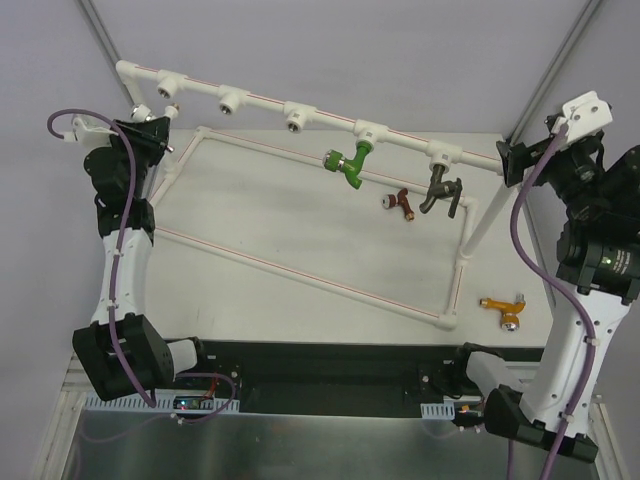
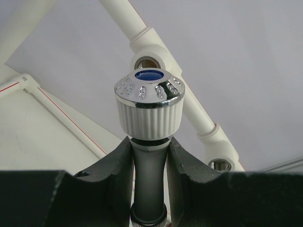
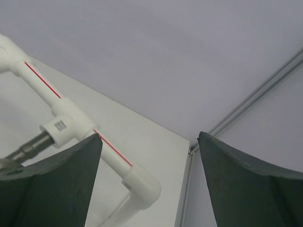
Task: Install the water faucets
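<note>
Left wrist: gripper (image 2: pixel 149 158) holds white faucet (image 2: pixel 149 113) near tee socket (image 2: pixel 149 60).

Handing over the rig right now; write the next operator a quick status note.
Left gripper shut on the white faucet, near the leftmost socket, not yet in.
Right gripper open, empty, by the rail's right end.
Green faucet and dark grey faucet sit in the two rightmost sockets.
Red faucet and orange faucet lie on the table.
Left: three faucets, three open sockets.
</note>
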`<state>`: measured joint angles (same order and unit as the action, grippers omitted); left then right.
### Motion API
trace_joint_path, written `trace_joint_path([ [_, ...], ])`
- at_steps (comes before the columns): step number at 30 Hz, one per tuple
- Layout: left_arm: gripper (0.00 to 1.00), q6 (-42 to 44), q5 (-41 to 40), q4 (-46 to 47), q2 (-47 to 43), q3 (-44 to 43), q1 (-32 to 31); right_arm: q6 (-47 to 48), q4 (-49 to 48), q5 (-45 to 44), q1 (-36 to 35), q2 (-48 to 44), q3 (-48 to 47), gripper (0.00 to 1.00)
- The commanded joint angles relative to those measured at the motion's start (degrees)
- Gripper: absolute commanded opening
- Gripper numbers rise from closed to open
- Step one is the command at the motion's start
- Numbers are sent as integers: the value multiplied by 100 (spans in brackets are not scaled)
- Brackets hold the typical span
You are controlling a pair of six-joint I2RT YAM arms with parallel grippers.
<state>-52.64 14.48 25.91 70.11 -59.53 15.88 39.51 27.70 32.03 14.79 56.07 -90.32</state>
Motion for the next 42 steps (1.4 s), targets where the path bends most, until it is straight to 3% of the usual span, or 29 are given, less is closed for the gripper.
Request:
trace_joint_path([
  [1, 0, -255, 318, 661, -164, 46, 56, -346, 129, 760, -256, 709, -1185, 86],
  [4, 0, -220, 493, 696, -313, 187, 56, -260, 673, 814, -686, 1499, -1995, 87],
  [5, 0, -194, 520, 670, -366, 222, 56, 10, 1240, 753, -1088, 1729, -2694, 87],
  [8, 0, -18, 556, 459, -638, 363, 56, 591, 2061, 182, -1905, 2440, -3542, 88],
  [16, 0, 158, 635, 177, -1043, 538, 56, 751, 2116, 75, -2577, 3382, -3738, 89],
  [29, 0, 17, 662, 336, -806, 583, -15, 1235, 2117, -381, -3183, 3674, -3010, 81],
  [35, 0, -44, 583, 502, -543, 460, -23, 1287, 2143, -619, -3263, 3700, -2851, 63],
  [38, 0, -141, 556, 625, -393, 346, -15, 1349, 2318, -794, -3289, 3578, -2815, 46],
  [42, 0, -491, 512, 949, -191, 257, -15, 1437, 2433, -1084, -3289, 3261, -2640, 15],
])
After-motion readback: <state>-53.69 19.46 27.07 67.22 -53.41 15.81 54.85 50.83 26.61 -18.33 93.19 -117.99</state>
